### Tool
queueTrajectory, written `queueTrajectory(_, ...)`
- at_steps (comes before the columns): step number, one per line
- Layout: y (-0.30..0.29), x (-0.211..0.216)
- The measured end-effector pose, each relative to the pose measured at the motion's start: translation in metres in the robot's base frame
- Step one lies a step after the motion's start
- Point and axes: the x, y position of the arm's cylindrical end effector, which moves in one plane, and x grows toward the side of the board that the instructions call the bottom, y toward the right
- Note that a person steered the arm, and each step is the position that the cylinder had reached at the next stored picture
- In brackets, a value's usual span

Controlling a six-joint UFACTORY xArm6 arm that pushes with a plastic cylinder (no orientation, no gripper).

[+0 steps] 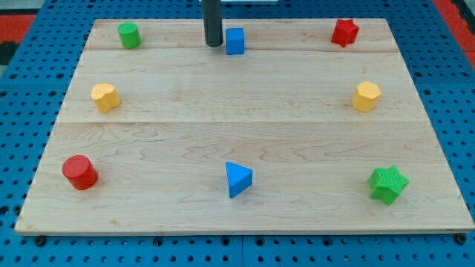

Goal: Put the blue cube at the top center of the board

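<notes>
My tip [214, 44], a bare end effector rod holding nothing, sits just left of the blue cube [235, 41]. The cube looks already top-centre; pushing more risks sliding it rightward off centre

A pale wooden board [245, 133] made of joined planks fills most of the view, lit evenly and brightly. It lies on a blue desk [22, 111] surface covered in a regular grid of small holes. Red patches [454, 13] show at the view's top corners beyond the blue.
</notes>
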Motion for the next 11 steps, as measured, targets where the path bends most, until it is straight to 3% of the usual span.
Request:
queueTrajectory(2,0.005,0.0)
queueTrajectory(4,-0.004,0.035)
queueTrajectory(7,0.026,0.035)
queueTrajectory(9,0.028,0.0)
queueTrajectory(11,0.003,0.025)
